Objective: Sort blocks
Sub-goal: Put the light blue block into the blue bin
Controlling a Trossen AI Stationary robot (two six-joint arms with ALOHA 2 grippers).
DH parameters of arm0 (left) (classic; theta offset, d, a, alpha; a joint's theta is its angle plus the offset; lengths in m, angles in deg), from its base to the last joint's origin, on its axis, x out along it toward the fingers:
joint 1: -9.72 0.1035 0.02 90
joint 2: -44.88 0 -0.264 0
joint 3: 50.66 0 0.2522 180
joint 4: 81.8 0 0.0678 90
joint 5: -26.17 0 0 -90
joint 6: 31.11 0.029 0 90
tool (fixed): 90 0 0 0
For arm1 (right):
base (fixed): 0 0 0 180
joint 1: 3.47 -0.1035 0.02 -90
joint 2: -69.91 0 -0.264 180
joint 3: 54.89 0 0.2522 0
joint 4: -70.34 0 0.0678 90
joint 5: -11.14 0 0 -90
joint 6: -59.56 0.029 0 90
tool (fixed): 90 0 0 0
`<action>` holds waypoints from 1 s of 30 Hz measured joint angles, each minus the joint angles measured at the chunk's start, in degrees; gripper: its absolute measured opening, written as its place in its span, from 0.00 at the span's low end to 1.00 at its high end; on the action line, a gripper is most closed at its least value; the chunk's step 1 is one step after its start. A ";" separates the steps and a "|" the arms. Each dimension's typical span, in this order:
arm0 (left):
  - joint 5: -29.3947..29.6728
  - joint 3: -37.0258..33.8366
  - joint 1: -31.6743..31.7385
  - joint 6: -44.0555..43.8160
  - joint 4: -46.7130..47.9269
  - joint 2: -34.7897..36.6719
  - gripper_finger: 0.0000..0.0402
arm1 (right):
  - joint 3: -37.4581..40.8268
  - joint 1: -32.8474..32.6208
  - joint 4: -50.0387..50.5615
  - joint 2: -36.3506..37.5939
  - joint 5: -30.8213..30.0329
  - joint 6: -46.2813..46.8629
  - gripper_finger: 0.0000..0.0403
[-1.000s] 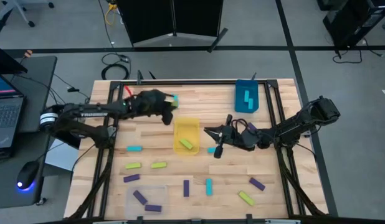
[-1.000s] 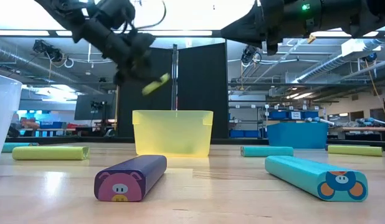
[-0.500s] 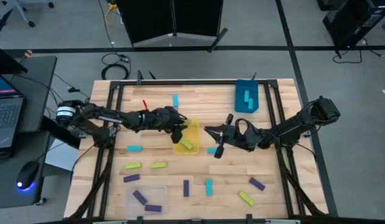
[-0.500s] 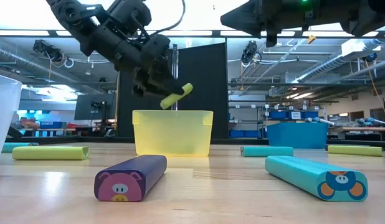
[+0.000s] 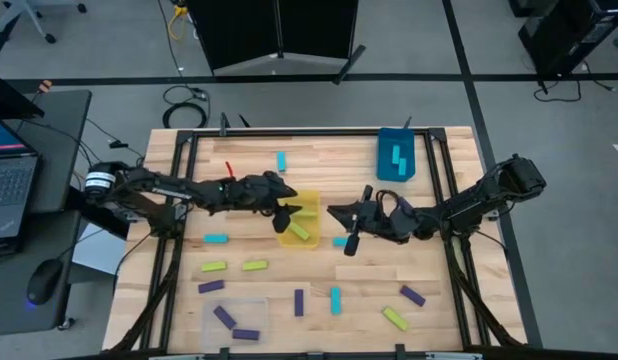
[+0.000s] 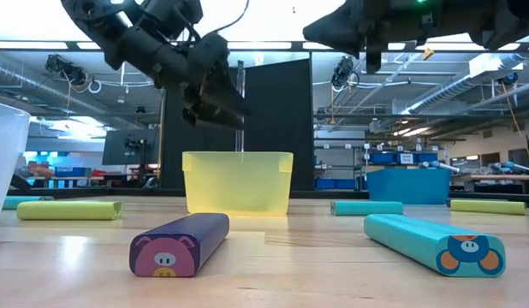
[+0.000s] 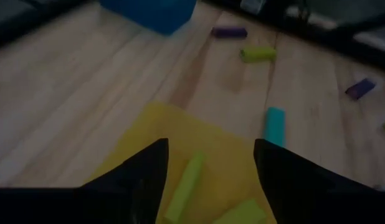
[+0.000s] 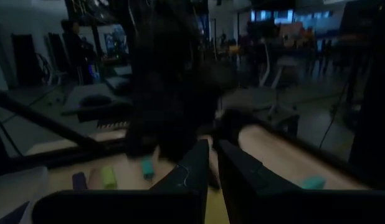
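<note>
Yellow-green block (image 7: 183,186) now in yellow bin (image 5: 311,199)

The table (image 5: 319,165) is pale planked wood with a smooth sheen. The yellow bin (image 6: 237,181) looks like translucent plastic; the blocks (image 6: 180,244) are matt and smooth-faced.

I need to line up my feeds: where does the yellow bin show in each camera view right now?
High view: yellow bin at table centre, between the two grippers, left gripper at its edge.
Low view: yellow bin mid-picture, under the left gripper.
Left wrist view: yellow bin fills the lower middle, seen between the open fingers.
Right wrist view: a bit of the yellow bin at the bottom centre, between the fingers.
Shared landmark: the blue bin.
</note>
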 joint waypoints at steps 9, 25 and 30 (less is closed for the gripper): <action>3.61 0.01 0.00 3.97 6.88 12.69 0.59 | -7.39 0.20 33.04 0.00 1.25 13.19 0.12; 15.31 -1.43 0.00 4.54 27.48 35.36 0.59 | -16.43 0.22 75.84 0.00 17.22 20.15 0.38; 15.60 -4.90 0.00 2.63 27.89 37.89 0.59 | -13.09 0.22 70.21 -0.07 19.29 20.63 0.46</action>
